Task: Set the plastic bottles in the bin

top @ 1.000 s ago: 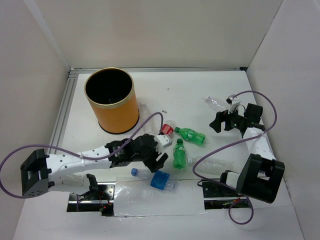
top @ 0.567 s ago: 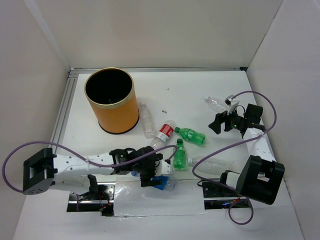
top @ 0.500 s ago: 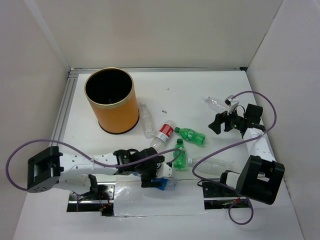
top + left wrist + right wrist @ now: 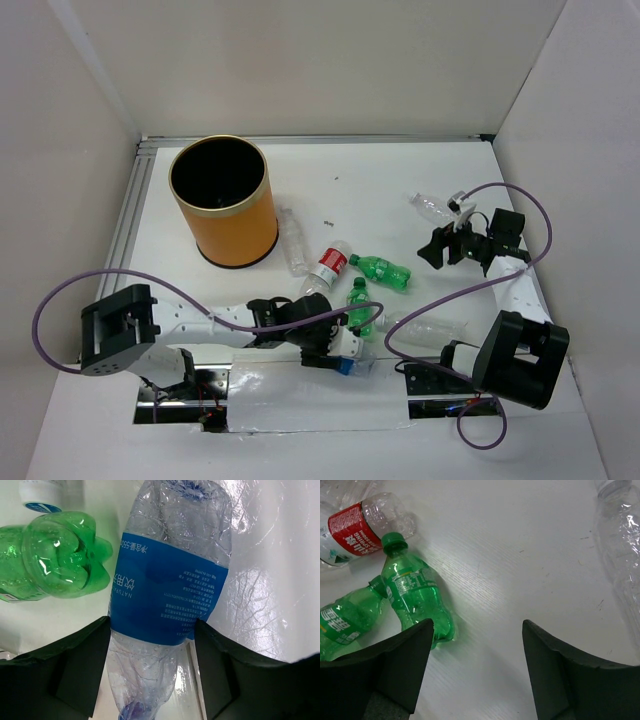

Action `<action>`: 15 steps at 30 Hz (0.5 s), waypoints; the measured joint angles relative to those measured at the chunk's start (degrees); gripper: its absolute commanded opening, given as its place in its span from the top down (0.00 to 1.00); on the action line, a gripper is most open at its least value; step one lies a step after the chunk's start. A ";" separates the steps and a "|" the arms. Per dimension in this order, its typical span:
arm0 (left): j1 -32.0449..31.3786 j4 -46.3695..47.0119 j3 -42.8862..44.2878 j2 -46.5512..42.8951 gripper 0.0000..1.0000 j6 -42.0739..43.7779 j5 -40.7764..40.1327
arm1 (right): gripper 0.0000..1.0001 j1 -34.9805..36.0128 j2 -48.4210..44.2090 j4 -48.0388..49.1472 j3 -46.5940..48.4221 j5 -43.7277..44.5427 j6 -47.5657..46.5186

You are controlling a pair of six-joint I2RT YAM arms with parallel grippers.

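Observation:
The orange bin (image 4: 222,205) stands at the back left. My left gripper (image 4: 333,350) is open, low at the near edge, its jaws astride a clear bottle with a blue label (image 4: 170,590) that lies on the table; both fingers (image 4: 75,670) sit right at its sides. A green bottle (image 4: 50,562) lies just beside it. My right gripper (image 4: 442,250) is open and empty, hovering above bare table (image 4: 477,625). To its left lie two green bottles (image 4: 415,595) and a red-label bottle (image 4: 360,527). A clear bottle (image 4: 432,207) lies just behind it.
Another clear bottle (image 4: 293,240) lies against the bin's right side. A crumpled clear bottle (image 4: 430,327) lies near the right arm's base. White walls close in the table on three sides. A metal rail (image 4: 125,225) runs along the left edge.
My left gripper has moved right and toward the near edge, over the blue-label bottle, so its jaws now straddle it. The right arm has hardly moved.

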 measured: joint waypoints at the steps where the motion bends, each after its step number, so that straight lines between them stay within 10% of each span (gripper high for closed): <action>1: 0.00 0.26 0.00 0.11 1.00 -0.04 -0.15 | 0.40 0.00 0.00 -0.26 0.00 -0.39 -0.22; 7: 0.00 -1.25 0.09 -1.33 1.00 -1.27 -1.86 | 0.67 0.00 0.00 -2.58 -0.02 -3.61 -3.15; 15: 0.04 -6.62 0.55 -14.82 1.00 -3.19 -3.74 | 0.67 0.00 0.00 -4.26 -0.02 -6.03 -5.25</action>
